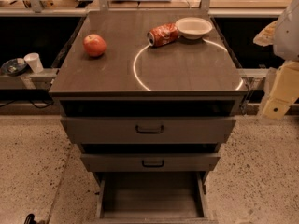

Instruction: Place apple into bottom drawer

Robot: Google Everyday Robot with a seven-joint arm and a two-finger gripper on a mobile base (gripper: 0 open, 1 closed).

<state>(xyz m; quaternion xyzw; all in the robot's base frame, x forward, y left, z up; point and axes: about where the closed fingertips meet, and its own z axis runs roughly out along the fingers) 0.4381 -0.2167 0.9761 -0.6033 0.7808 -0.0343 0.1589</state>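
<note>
The apple (pixel 95 45), small, round and red-orange, sits on the left part of the dark cabinet top (pixel 182 73). The bottom drawer (pixel 152 195) is pulled open at floor level below the two upper drawers. Its dark inside holds nothing. My gripper (pixel 276 101) hangs at the right edge of the camera view, beside the cabinet's right front corner. It is well to the right of the apple and touches nothing.
A crushed red soda can (pixel 162 35) lies next to a white bowl (pixel 193 27) at the back right of the top. Two wider drawers with black handles (pixel 149 129) (pixel 153 163) jut out above the bottom one. A white cup (pixel 33 61) stands on a ledge at left.
</note>
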